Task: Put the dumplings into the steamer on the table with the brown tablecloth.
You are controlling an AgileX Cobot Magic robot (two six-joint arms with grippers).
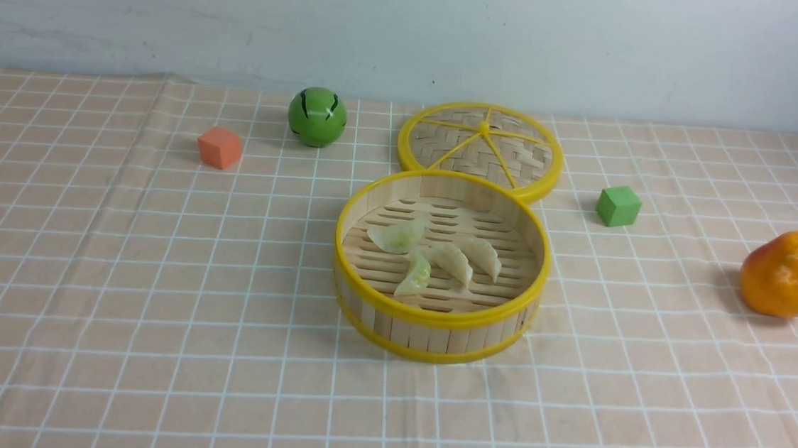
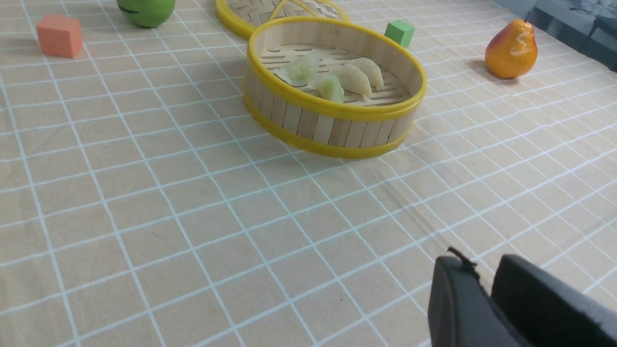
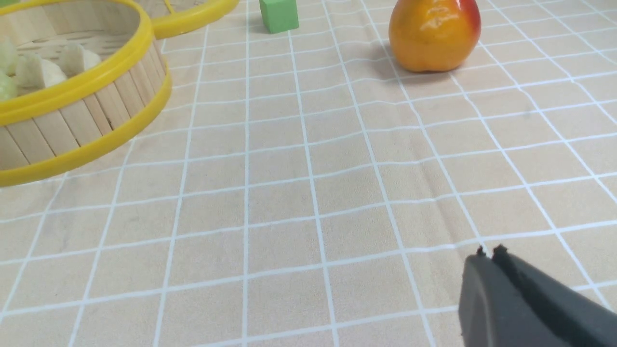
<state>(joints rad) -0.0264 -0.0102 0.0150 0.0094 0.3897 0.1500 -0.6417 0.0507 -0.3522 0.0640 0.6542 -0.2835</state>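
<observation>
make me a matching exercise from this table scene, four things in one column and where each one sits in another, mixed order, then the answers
Things
1. pale green and beige crescent dumplings
2. flat woven yellow-rimmed lid
3. orange-red pear
4. small orange cube

Places
A. far on the robot's right, alone on the cloth
B. on the slatted floor of the round bamboo steamer
C. left of the green ball
D. flat on the cloth just behind the steamer

Pairs: 1-B, 2-D, 3-A, 4-C
</observation>
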